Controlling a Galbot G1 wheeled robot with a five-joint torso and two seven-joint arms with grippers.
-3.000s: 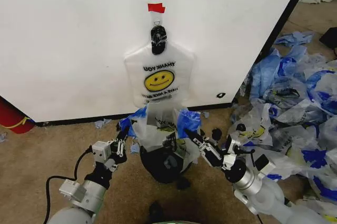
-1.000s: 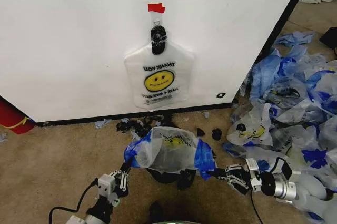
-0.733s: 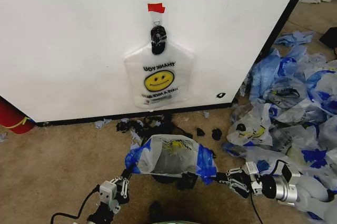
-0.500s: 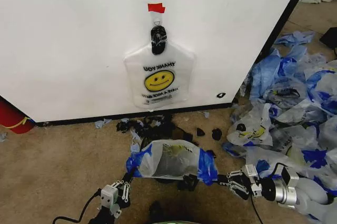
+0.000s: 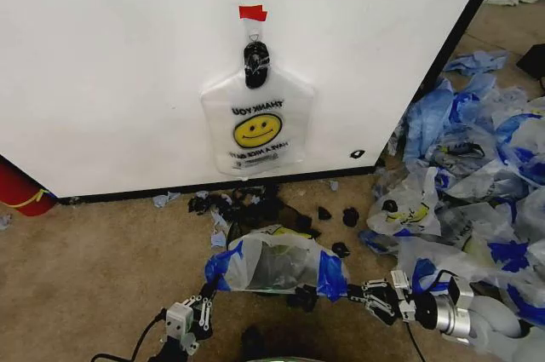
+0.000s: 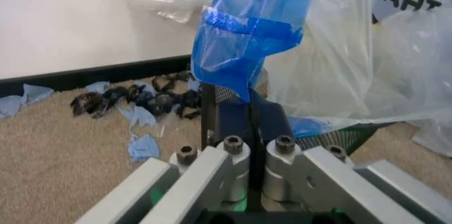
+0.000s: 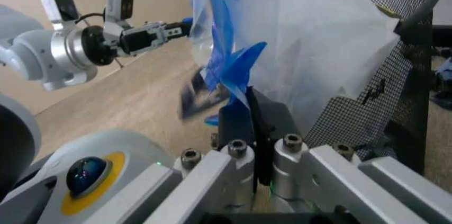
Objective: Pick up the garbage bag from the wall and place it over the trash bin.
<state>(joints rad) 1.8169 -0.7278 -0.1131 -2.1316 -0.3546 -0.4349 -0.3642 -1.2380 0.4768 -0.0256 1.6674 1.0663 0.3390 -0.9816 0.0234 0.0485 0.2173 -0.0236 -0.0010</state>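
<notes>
With both pincers, left and right, pinching its blue handles, bag between them looks flimsy, tear-prone over bin.

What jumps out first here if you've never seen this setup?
A smiley-face bag hangs on the white wall. Below it, the left gripper and right gripper each pinch a blue handle of the garbage bag, stretching it over the trash bin. Discarded bags litter the floor rightward.

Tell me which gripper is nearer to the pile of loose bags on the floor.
Right. The right gripper, shut on the garbage bag's blue handle, sits right beside the pile of loose bags. The left gripper holds the opposite handle, across the trash bin from the pile.
</notes>
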